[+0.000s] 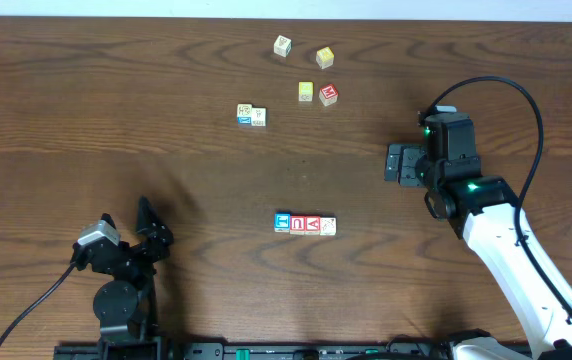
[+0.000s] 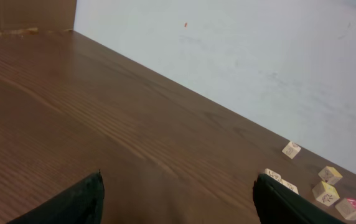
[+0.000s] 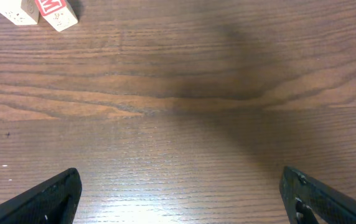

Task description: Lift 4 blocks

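Four small cream alphabet blocks lie touching in a row at the table's middle front, with blue, red and dark letters on top. My left gripper stands open at the front left, well left of the row, and its wrist view shows only bare wood between its fingers. My right gripper is open too, up and to the right of the row, pointing left. Its fingers span bare table. The row shows in neither wrist view.
Other cubes lie farther back: a cream one, a yellow one, a yellow one beside a red-topped one, and a cream pair. The red-topped cube sits at the right wrist view's top left.
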